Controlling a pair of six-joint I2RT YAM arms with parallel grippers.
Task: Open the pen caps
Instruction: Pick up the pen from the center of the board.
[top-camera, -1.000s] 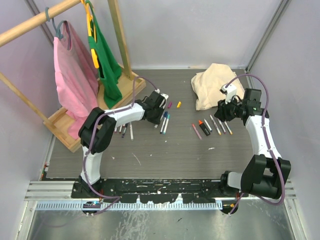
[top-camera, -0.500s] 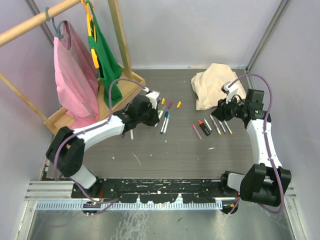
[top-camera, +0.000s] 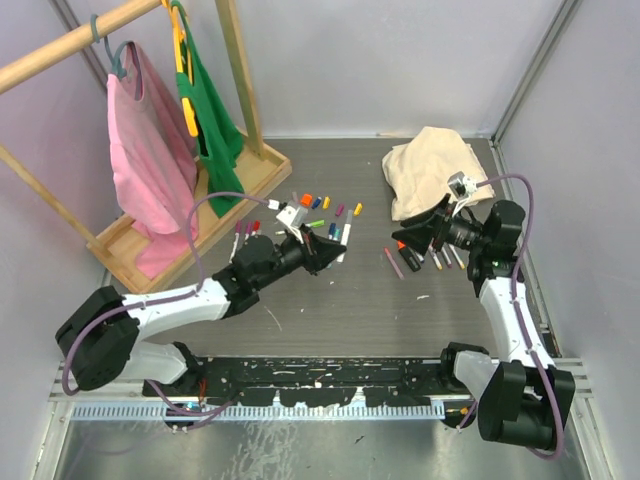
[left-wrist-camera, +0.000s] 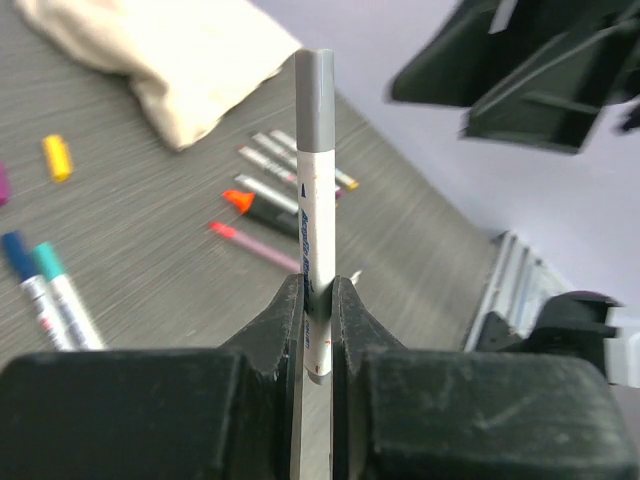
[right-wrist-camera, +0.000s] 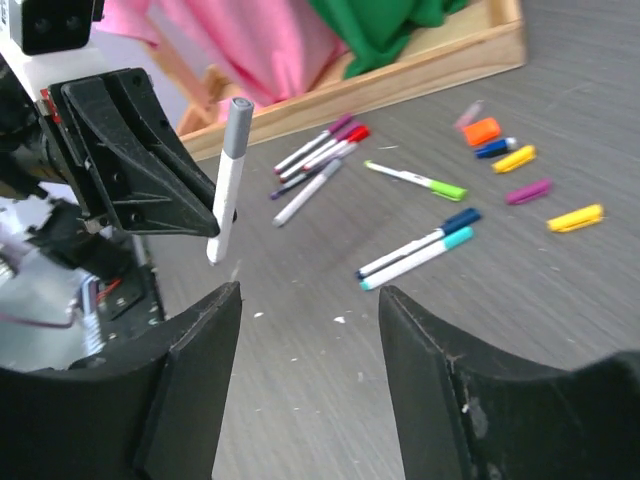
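The left gripper (left-wrist-camera: 317, 290) clamped a white marker (left-wrist-camera: 316, 230) upright, its grey cap (left-wrist-camera: 315, 95) still on, over open table (top-camera: 350, 300); the right gripper (right-wrist-camera: 308, 300) faced it, jaws apart, not touching.

On the desk (top-camera: 350, 310), a clothes rack (top-camera: 235, 195) stands at the far left and a cloth bundle (top-camera: 425, 170) lies at the far right. A scatter of pens (top-camera: 320, 222) lies mid-desk, and a second row of pens (top-camera: 435, 255) lies just before the bundle. Between them the left hand (top-camera: 328, 255) holds a pen (top-camera: 346, 236) above the desk, with a cap (left-wrist-camera: 315, 95) on its free end. The right hand (top-camera: 412, 240) is to its right, apart.
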